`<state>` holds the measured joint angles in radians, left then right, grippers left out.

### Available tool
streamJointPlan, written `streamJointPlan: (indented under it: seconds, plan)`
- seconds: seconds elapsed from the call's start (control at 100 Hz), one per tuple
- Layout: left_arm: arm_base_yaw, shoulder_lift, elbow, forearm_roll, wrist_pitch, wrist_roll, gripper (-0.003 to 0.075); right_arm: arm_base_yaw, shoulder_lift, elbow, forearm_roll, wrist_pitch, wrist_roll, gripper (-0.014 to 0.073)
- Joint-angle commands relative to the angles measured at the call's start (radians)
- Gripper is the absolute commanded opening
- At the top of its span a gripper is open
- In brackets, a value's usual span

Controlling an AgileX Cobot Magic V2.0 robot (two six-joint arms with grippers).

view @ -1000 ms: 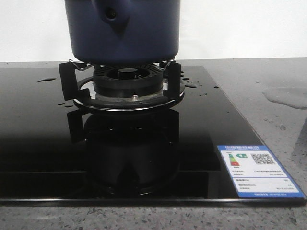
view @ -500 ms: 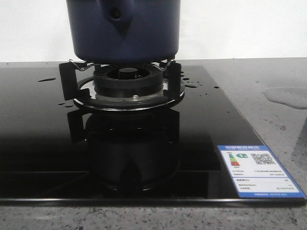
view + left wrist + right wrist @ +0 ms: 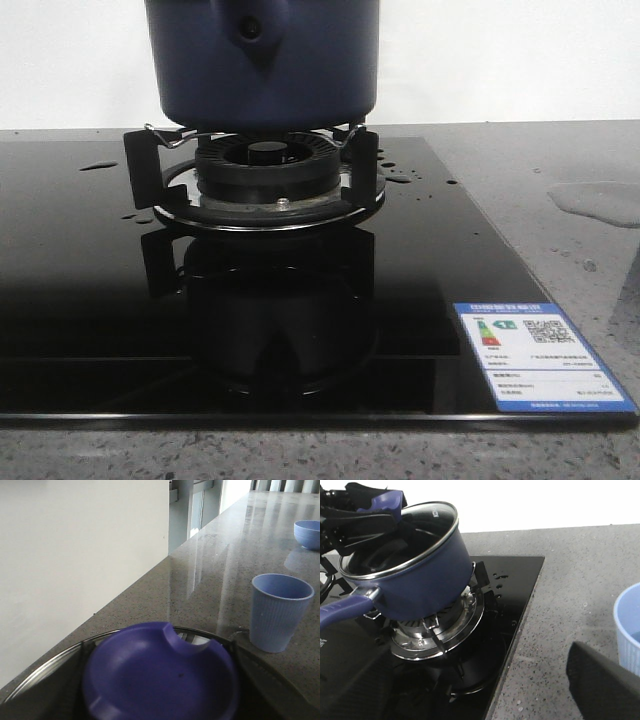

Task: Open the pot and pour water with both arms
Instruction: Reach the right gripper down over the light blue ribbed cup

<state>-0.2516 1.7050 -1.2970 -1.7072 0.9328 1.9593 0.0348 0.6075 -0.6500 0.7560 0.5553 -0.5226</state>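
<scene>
The dark navy pot (image 3: 260, 70) stands over the gas burner (image 3: 262, 165), its handle stub with a round hole (image 3: 250, 30) facing the front camera. In the right wrist view the pot (image 3: 420, 585) shows its long blue handle (image 3: 345, 610) and steel-rimmed glass lid (image 3: 435, 520). My left gripper (image 3: 370, 512) is shut on the lid's blue knob (image 3: 387, 501), which fills the left wrist view (image 3: 160, 675). I cannot tell whether the lid is lifted off the rim. My right gripper (image 3: 480, 700) is open and empty, low beside the hob's right edge.
A black glass hob (image 3: 90, 300) with an energy label (image 3: 540, 355) lies on the grey speckled counter. A water puddle (image 3: 600, 200) is at the right. A pale blue container (image 3: 630, 625) stands near my right gripper. A ribbed blue cup (image 3: 277, 612) and a blue bowl (image 3: 307, 532) stand beyond the pot.
In the front view the pot has shifted slightly to the right. Nothing else has moved.
</scene>
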Motion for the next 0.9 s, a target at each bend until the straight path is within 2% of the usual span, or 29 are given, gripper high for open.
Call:
streamJointPlan:
  seconds: [0.0, 0.2, 0.32, 0.5, 0.65, 0.89]
  plan:
    - [-0.009, -0.071, -0.061, -0.085, 0.027, -0.013, 0.0260, -0.005, 0.009, -0.035, 0.032, -0.084, -0.016, 0.0613]
    - [0.000, -0.180, -0.077, -0.063, -0.040, -0.081, 0.0261, -0.005, 0.009, -0.037, 0.032, -0.191, -0.034, 0.0613]
    - [0.028, -0.249, -0.077, -0.022, -0.077, -0.203, 0.0262, -0.005, 0.009, -0.046, 0.011, -0.216, -0.136, 0.0613]
    - [0.084, -0.349, -0.066, 0.071, -0.077, -0.373, 0.0261, -0.005, -0.002, -0.048, -0.164, -0.282, -0.163, 0.0613]
    - [0.095, -0.434, -0.064, 0.194, -0.080, -0.475, 0.0261, -0.005, -0.024, -0.035, -0.226, -0.301, -0.163, 0.0613]
    - [0.095, -0.567, -0.035, 0.239, -0.095, -0.518, 0.0261, -0.005, -0.033, 0.080, -0.228, -0.359, -0.156, 0.0613]
